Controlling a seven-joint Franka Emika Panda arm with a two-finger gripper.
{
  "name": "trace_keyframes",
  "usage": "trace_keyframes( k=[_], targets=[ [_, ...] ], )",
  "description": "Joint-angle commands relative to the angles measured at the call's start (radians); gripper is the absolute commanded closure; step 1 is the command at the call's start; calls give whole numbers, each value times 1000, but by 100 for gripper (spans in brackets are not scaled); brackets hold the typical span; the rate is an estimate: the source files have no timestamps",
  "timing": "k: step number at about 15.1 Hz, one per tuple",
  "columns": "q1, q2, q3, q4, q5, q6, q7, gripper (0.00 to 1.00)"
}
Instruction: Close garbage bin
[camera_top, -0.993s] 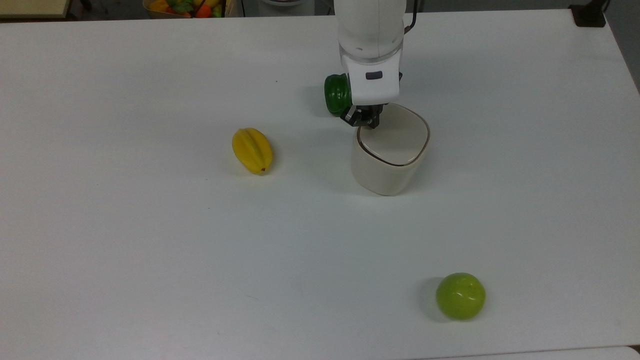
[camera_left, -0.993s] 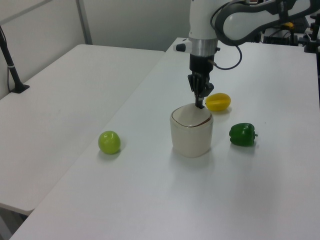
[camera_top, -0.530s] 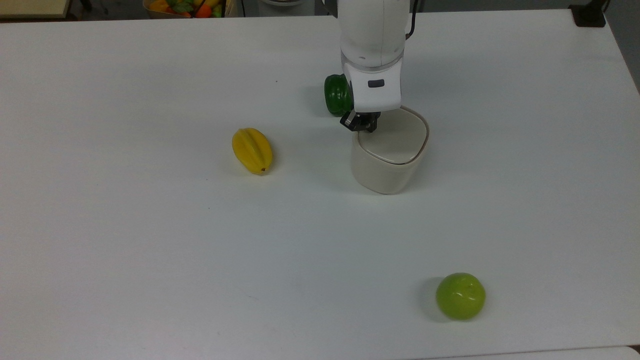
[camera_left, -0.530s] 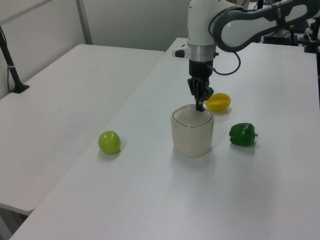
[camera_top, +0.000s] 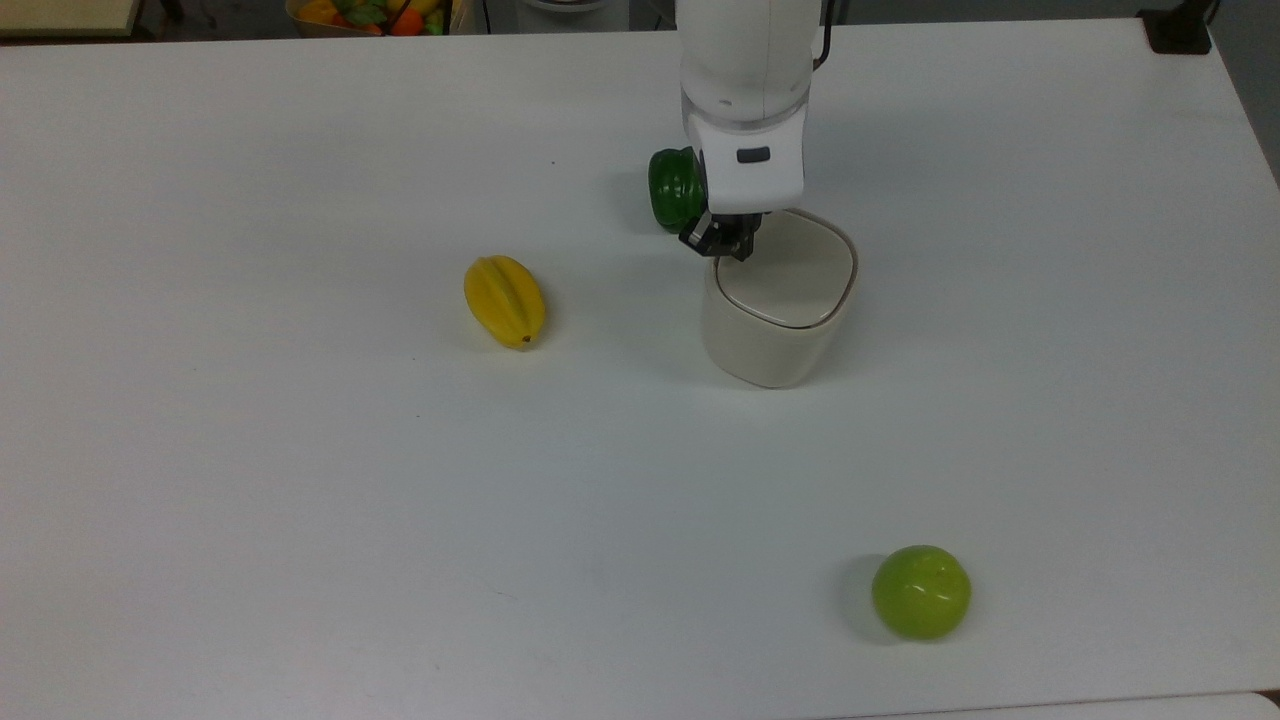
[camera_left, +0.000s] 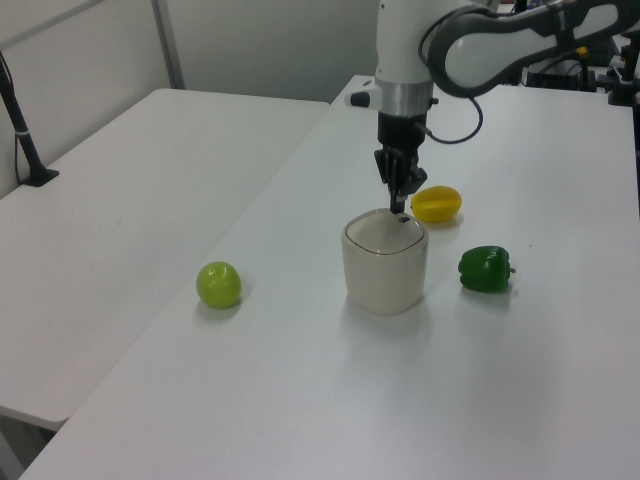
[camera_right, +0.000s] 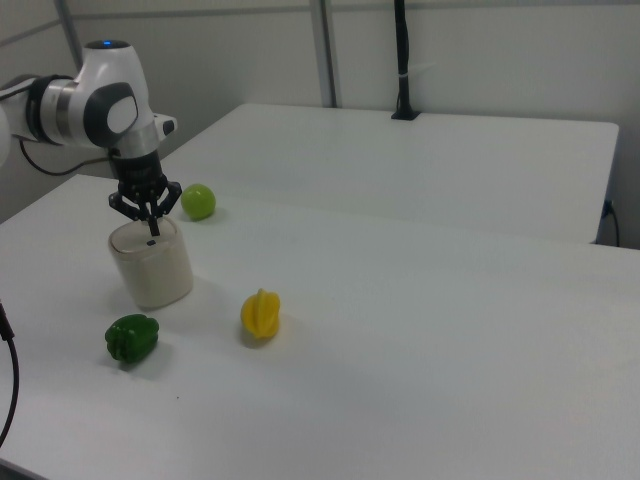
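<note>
The cream garbage bin (camera_top: 778, 300) stands right of centre on the white bench (camera_top: 300, 480), lid down flat. The gripper (camera_top: 733, 243) hangs at the lid's 10 o'clock corner in the top view, fingers clenched together, grasping nothing. A green bell pepper (camera_top: 674, 188) sits at the bin's 11 o'clock, a yellow starfruit (camera_top: 505, 300) at 9 o'clock, a green apple (camera_top: 921, 591) at 5 o'clock. No writing is readable.

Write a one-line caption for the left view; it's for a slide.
Robot gripper poised over the lid of a cream bin, with a green pepper, yellow starfruit and green apple around it.
</note>
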Motion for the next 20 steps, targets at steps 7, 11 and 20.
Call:
trace_keyframes(
  k=[7,11,20],
  targets=[
    [-91,-210,-9,-8,-29,-294,316,100],
    [-203,-257,-9,-8,-45,-358,394,100],
    [-363,-296,-9,-3,-37,-356,652,0]
  ],
)
